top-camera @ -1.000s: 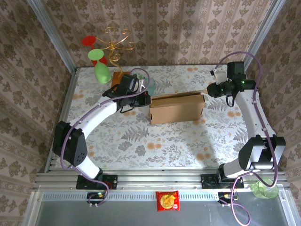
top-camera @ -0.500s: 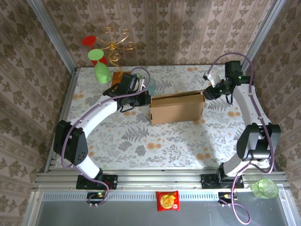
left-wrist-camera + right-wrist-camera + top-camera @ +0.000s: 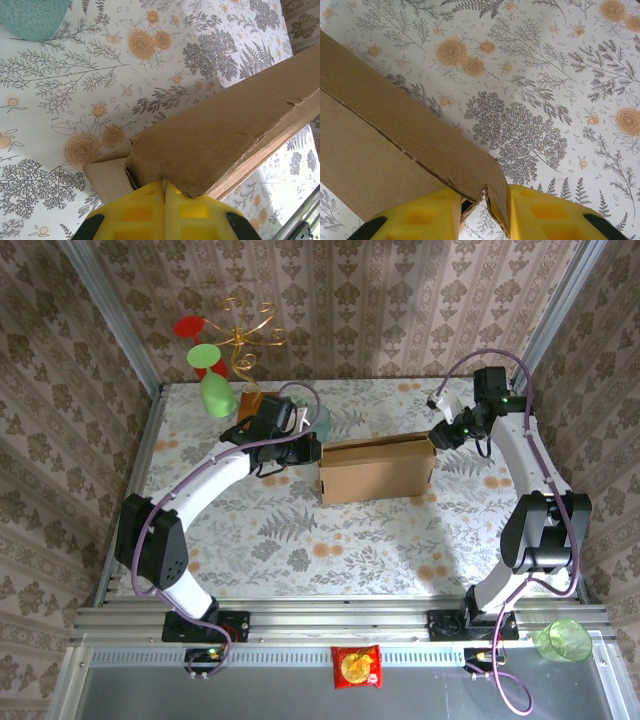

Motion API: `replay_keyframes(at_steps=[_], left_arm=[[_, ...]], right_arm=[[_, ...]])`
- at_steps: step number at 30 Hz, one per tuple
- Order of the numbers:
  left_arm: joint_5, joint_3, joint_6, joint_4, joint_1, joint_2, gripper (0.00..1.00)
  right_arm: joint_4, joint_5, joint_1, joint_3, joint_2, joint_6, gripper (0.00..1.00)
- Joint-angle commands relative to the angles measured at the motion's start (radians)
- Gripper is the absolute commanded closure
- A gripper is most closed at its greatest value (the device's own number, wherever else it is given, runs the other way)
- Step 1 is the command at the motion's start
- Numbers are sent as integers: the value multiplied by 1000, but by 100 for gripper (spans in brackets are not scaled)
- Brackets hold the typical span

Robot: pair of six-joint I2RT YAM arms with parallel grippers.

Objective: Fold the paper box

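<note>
The paper box (image 3: 377,470) is a plain brown carton lying lengthwise mid-table, with its flaps loose at both ends. My left gripper (image 3: 312,452) is at the box's left end. In the left wrist view its fingers (image 3: 164,182) are pressed together on the torn edge of a flap of the box (image 3: 220,135). My right gripper (image 3: 437,437) is at the box's far right corner. In the right wrist view its fingers (image 3: 484,197) straddle that corner of the box (image 3: 380,135), one on the long panel and one against the end flap.
A teal cup (image 3: 318,418) stands just behind my left gripper and also appears at the top left of the left wrist view (image 3: 32,15). An orange-brown slab (image 3: 250,402) and a gold wire stand (image 3: 245,335) sit at the back left. Walls close in on three sides.
My right arm swung in toward the box's right end, and its jaws widened briefly, and are only now closing on the corner. The left arm and the box stayed put.
</note>
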Motion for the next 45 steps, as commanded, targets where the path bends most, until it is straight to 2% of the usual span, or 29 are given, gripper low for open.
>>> replay_keyframes(at_steps=[1, 6, 9, 18, 28, 39, 44, 45], left_arm=[[-4, 10, 12, -96, -6, 36, 100], [-4, 10, 12, -96, -5, 38, 100], [-4, 10, 12, -96, -7, 38, 100], [-7, 10, 12, -96, -6, 38, 100], [-13, -3, -2, -80, -12, 33, 100], [-30, -18, -17, -68, -28, 27, 100], [-42, -33, -30, -64, -36, 17, 100], [-47, -37, -34, -63, -37, 12, 97]], right_arm=[[-5, 18, 5, 9, 12, -11, 73], [8, 66, 13, -14, 9, -10, 70], [20, 92, 13, -23, 4, -4, 71], [33, 104, 25, -21, -3, 29, 100], [-5, 133, 76, 3, -37, 103, 100], [-139, 204, 123, 88, -6, 363, 100], [-158, 249, 155, 73, -10, 377, 100], [-145, 258, 161, 55, -26, 383, 100]])
